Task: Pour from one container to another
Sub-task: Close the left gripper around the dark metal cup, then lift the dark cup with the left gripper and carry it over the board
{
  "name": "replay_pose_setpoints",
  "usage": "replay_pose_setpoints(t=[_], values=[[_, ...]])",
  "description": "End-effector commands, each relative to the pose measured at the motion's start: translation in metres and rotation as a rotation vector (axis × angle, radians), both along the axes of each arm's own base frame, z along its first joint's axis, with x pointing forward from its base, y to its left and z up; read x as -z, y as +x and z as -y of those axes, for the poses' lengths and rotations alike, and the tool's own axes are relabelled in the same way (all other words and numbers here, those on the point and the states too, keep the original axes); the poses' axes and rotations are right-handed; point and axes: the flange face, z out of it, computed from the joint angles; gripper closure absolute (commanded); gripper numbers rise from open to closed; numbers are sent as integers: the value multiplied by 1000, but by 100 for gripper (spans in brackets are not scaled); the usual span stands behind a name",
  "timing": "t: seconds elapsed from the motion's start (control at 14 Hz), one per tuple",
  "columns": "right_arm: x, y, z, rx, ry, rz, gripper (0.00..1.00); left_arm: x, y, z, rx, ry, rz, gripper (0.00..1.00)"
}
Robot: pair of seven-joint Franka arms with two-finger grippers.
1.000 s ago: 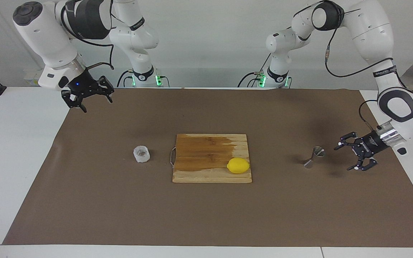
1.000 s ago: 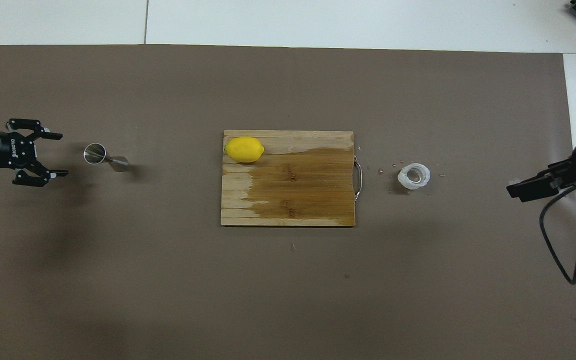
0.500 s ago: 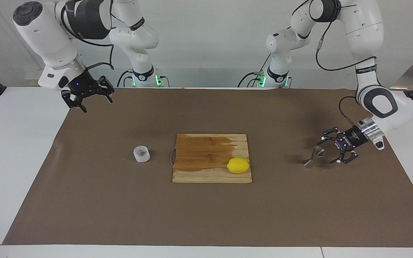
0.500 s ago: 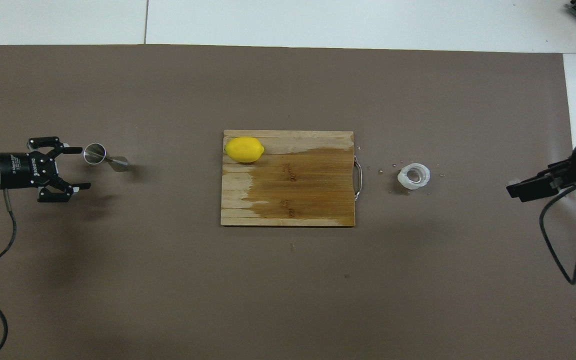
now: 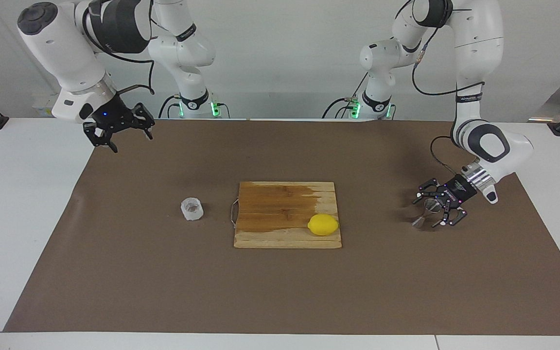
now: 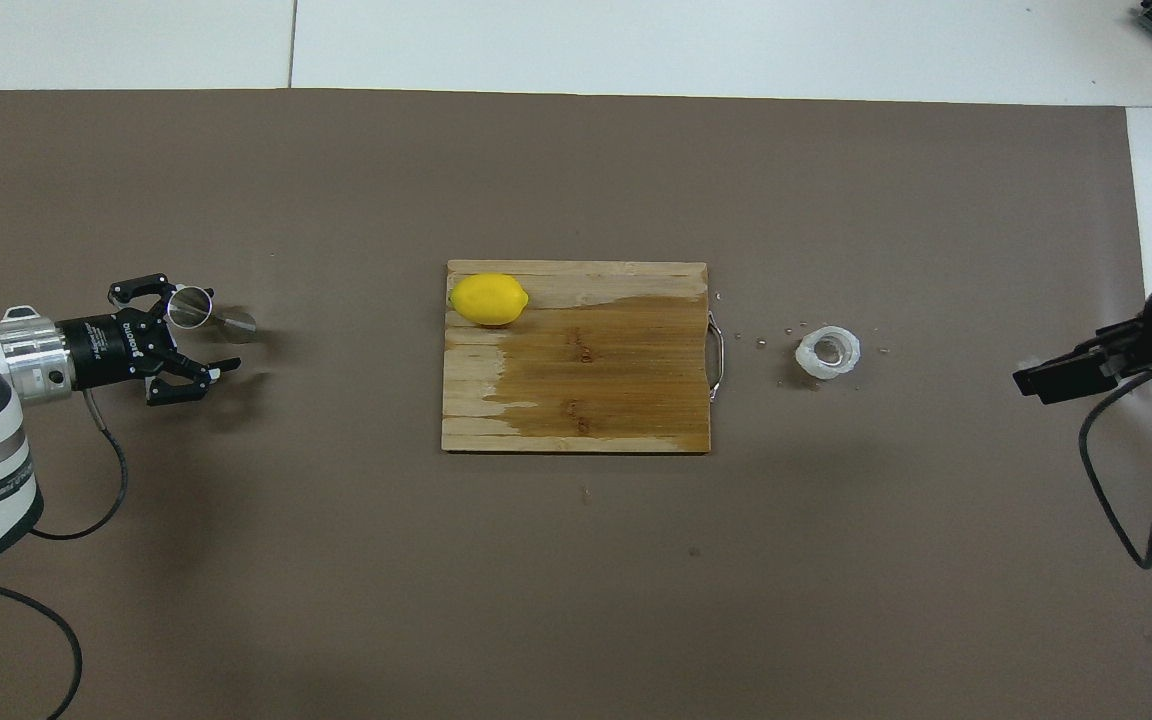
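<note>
On the brown mat [image 5: 280, 291], the cutting board [image 5: 280, 233] with its lemon [image 5: 323, 225] separates our two vessels. Our left gripper [image 5: 436, 210] brackets the steel jigger [image 5: 425, 212] with jaws spread; we should center on its waist before closing. The translucent cup [image 5: 192, 209] stands toward the right arm's end, where our right gripper [image 5: 120, 132] waits open.

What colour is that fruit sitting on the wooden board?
Bright yellow: it is a lemon, at a corner of the cutting board. The overhead view shows it best.
</note>
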Motion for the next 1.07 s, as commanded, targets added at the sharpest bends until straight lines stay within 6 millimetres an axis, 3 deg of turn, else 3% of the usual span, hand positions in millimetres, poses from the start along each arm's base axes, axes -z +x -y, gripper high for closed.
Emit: replay_pose_setpoints(t=[0.0, 0.14, 0.36, 0.5, 0.57, 0.79, 0.93, 1.0], values=[[-3, -2, 0, 14, -22, -8, 0, -9, -10, -2, -24, 3, 27, 0], [-3, -2, 0, 14, -22, -8, 0, -11, -8, -1, -43, -10, 34, 0], [-3, -2, 0, 14, -22, -8, 0, -13, -8, -6, -71, -27, 44, 47], [-3, -2, 0, 14, -22, -8, 0, -14, -7, -7, -76, -33, 49, 88], [-3, -2, 0, 14, -22, -8, 0, -17, -8, -9, -80, -35, 52, 100], [-3, -2, 0, 14, -22, -10, 0, -55, -7, -8, -84, -34, 109, 100], [-3, -2, 0, 14, -22, -8, 0, -66, -1, 5, -70, -36, 132, 100], [-3, -2, 0, 14, -22, -8, 0, -72, 2, 20, -73, -59, 145, 100]])
